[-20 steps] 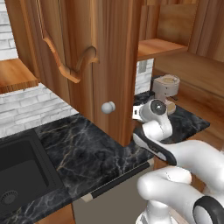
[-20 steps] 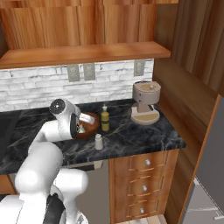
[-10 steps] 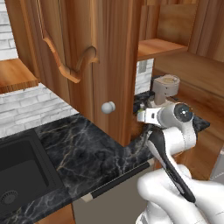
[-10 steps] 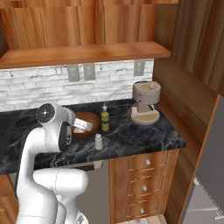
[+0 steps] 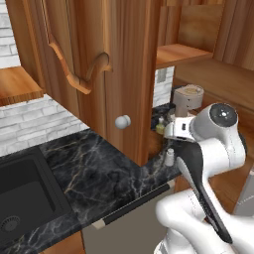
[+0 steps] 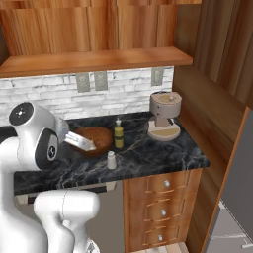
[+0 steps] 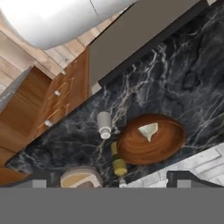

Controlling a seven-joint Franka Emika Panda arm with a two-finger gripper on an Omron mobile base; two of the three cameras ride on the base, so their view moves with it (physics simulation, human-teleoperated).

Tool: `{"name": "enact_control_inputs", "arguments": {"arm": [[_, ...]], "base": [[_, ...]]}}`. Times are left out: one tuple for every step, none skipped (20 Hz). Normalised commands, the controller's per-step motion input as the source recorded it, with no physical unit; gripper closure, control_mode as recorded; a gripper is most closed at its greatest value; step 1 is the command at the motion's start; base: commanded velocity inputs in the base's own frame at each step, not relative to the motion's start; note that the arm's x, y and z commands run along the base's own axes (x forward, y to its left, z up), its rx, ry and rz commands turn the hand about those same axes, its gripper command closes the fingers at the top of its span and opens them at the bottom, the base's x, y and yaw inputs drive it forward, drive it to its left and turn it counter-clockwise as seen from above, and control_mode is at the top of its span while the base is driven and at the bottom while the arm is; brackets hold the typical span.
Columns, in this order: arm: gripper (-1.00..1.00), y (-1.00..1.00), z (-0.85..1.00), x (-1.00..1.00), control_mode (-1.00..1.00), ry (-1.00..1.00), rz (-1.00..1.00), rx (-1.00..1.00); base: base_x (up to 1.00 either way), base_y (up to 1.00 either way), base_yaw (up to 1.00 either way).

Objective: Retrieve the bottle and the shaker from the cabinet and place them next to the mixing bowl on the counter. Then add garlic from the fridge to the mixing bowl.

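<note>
The wooden mixing bowl (image 7: 159, 144) sits on the black marble counter (image 7: 183, 74) with the pale garlic (image 7: 148, 130) lying inside it. Beside the bowl stand the olive-yellow bottle (image 7: 118, 162) and the small grey shaker (image 7: 104, 124). My gripper (image 7: 113, 181) hangs above them, open, its two dark tips far apart with nothing between them. In the right base view the bowl (image 6: 96, 138), the bottle (image 6: 118, 136) and the shaker (image 6: 111, 159) stand close together, with my hand just left of the bowl. The cabinet door (image 5: 124, 74) stands open in the left base view.
A beige coffee machine (image 6: 164, 117) stands on the counter right of the bottle. A black sink (image 5: 25, 193) lies at the left. Drawer units (image 6: 160, 207) sit under the counter, and a dark grey panel (image 6: 237, 183) rises at the far right.
My arm has swung back from the bowl, its elbow moving left in the right base view and right in the left base view. Bowl, bottle and shaker have not moved.
</note>
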Motion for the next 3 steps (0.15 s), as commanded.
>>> {"name": "enact_control_inputs", "arguments": {"arm": [[-1.00,0.00,0.00,-0.66,-1.00,-0.10,0.03,0.00],[-1.00,0.00,0.00,-0.69,-1.00,-0.09,0.10,0.00],[-1.00,0.00,0.00,-0.64,-1.00,-0.04,0.21,0.00]], "base": [[0.00,0.00,0.00],[0.00,0.00,0.00],[0.00,0.00,0.00]]}}
